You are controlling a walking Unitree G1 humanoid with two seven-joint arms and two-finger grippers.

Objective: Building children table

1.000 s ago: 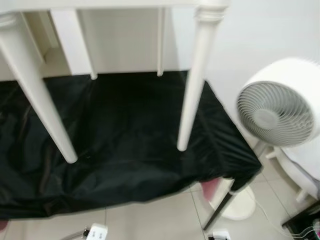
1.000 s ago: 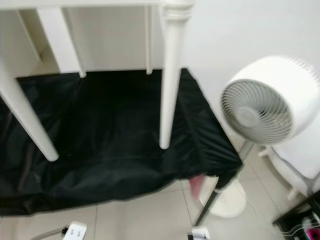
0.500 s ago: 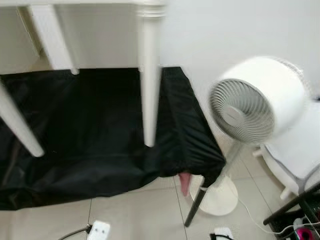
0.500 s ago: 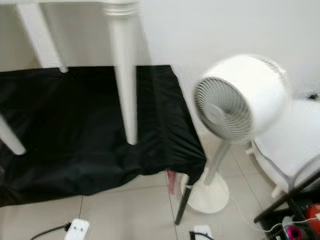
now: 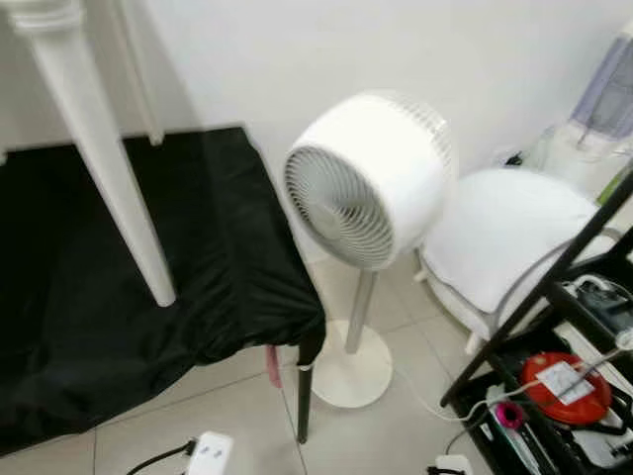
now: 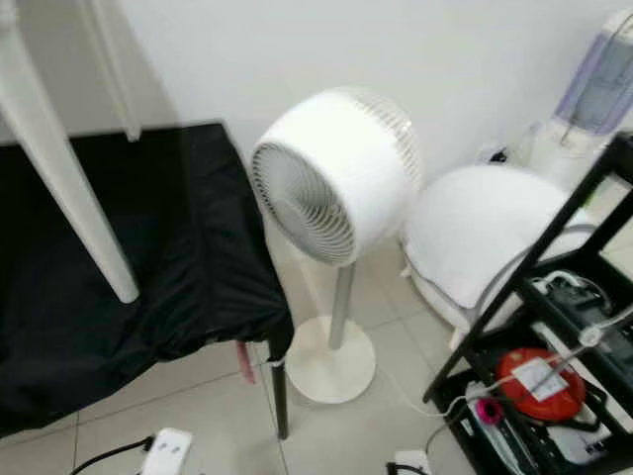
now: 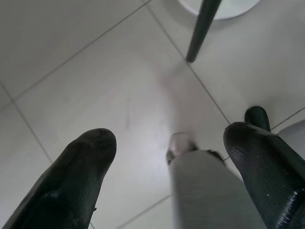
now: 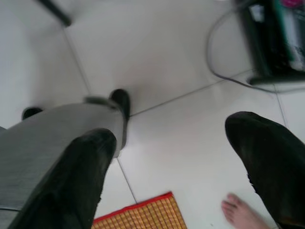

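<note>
Through the head camera I see a white table leg point(image 5: 104, 163) resting its tip on a black sheet point(image 5: 148, 297) draped over a low surface. Just beside the sheet's corner stands a white pedestal fan point(image 5: 366, 183), with a white cushion point(image 5: 499, 233) and a black rack point(image 5: 554, 327) beyond.

Through the left wrist, my left gripper point(image 7: 178, 171) hangs wide apart, holding nothing, over pale floor tiles point(image 7: 95, 71).

Through the right wrist, my right gripper point(image 8: 181, 162) is likewise spread wide and empty; a person's bare toes point(image 8: 240, 212) and a woven mat point(image 8: 143, 212) lie on the floor below.
</note>
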